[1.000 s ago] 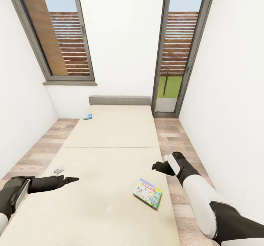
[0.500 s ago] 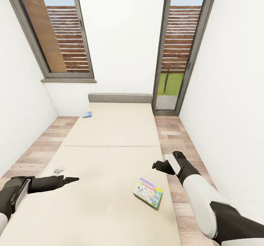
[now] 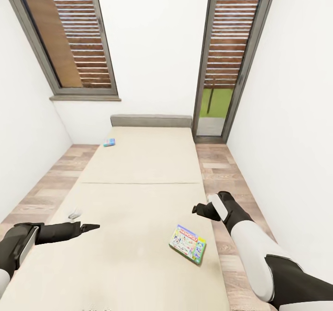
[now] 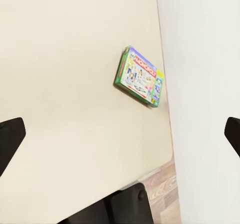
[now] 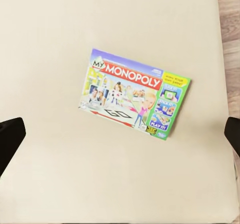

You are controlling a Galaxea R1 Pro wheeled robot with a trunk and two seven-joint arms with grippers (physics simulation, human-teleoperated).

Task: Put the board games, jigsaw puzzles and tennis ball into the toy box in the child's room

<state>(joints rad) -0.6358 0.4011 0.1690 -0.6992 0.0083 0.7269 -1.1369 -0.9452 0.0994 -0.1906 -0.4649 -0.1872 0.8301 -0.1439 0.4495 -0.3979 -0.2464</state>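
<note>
Right wrist view: the green-edged board game point(image 5: 135, 100) is seen lying flat on the bed point(image 5: 60, 29), directly below the right gripper point(image 5: 120, 134), whose fingers are spread wide and hold nothing. The left gripper point(image 4: 120, 134) is likewise splayed and empty, well off to the box's side. The pick-up stage is judged in hand; a descent over the box edge is called for next.

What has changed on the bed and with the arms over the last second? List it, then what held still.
The head view has shifted: the window, the far blue game and the headboard sit higher in the picture, so the camera moved, not the things. The Monopoly box lies at the same spot near the edge of the bed. The left gripper and right gripper keep their poses, holding nothing.
</note>
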